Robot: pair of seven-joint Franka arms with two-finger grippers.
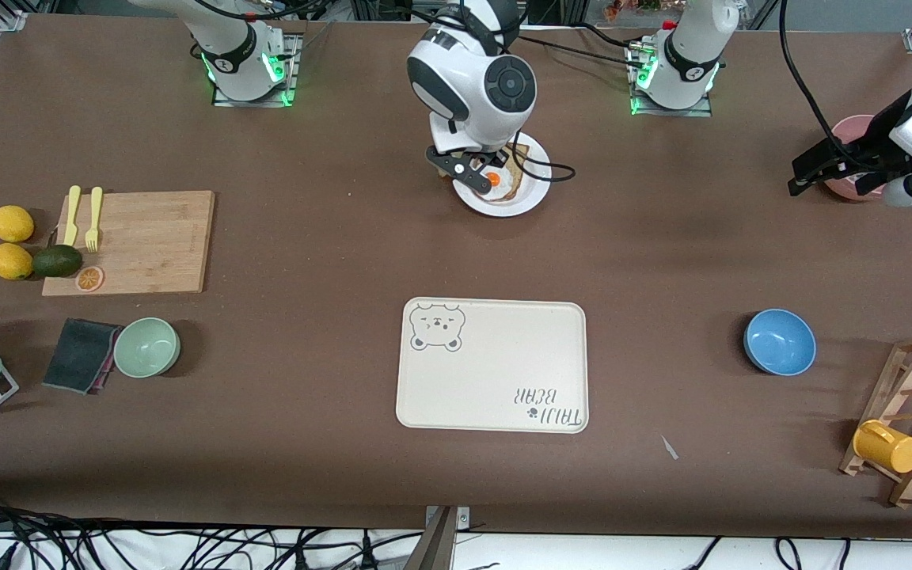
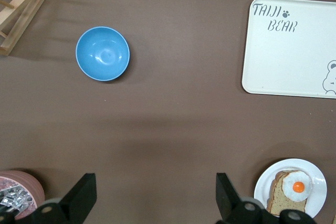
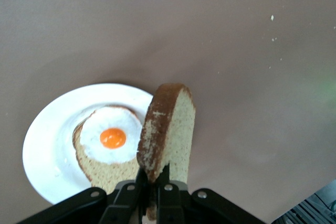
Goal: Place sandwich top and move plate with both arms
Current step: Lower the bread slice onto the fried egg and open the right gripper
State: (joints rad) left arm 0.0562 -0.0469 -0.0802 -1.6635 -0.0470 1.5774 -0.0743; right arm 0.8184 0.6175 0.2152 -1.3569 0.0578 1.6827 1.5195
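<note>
Right gripper (image 3: 152,182) clamping sandwich top (image 3: 167,129) on edge over plate (image 1: 531,194).
Left gripper (image 2: 155,198) waiting, fingers apart, over table by the pink bowl (image 1: 852,131), plate's 3 o'clock.

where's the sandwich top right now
The sandwich top stands on edge in the right claw, shut on it, over the plate with the egg-topped slice.

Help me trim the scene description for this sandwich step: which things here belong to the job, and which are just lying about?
In the job:
- sandwich top, held on edge in the shut right gripper over the plate
- bread slice with fried egg on it
- left gripper, open, waiting

Lying about:
- bear tray
- blue bowl
- green bowl
- cutting board
</note>
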